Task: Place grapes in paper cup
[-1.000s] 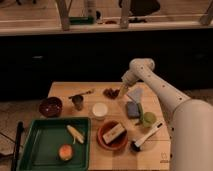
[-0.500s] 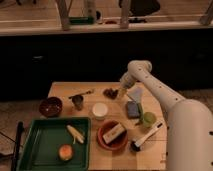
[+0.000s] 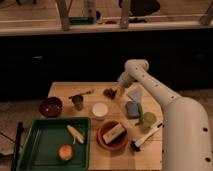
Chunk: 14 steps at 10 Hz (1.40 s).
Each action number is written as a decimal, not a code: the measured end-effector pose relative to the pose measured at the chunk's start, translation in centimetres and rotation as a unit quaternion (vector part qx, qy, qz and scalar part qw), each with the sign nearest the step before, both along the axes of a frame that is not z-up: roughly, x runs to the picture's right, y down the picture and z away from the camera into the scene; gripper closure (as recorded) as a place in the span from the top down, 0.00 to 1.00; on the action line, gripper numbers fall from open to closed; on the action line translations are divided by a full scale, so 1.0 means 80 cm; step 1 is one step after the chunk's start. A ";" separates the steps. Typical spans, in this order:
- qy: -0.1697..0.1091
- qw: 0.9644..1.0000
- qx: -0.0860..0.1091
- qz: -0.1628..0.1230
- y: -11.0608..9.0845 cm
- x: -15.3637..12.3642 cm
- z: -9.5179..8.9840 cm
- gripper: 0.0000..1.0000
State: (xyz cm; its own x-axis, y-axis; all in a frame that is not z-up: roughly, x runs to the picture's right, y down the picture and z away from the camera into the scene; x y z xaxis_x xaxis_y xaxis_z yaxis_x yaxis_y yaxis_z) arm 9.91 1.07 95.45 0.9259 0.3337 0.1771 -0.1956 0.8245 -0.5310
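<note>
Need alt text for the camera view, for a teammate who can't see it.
The gripper sits low at the far side of the table, beside the dark grapes. The white paper cup stands nearer the camera, apart from them. A green tray in front holds corn and an orange fruit.

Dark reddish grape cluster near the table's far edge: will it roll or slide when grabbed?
The dark reddish grape cluster looks lumpy rather than round, so it should probably stay put and not roll. It also looks small, so it is likely light, and a nudge from the gripper, close beside it, could slide it.
</note>
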 end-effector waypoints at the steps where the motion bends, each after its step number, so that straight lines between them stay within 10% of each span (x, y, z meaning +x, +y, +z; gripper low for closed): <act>1: -0.001 1.000 -0.003 -0.006 0.000 -0.004 0.003 0.80; 8: -0.012 0.999 -0.034 -0.040 0.024 -0.038 0.033 0.76; 14: -0.021 0.998 -0.050 -0.044 0.042 -0.041 0.047 0.18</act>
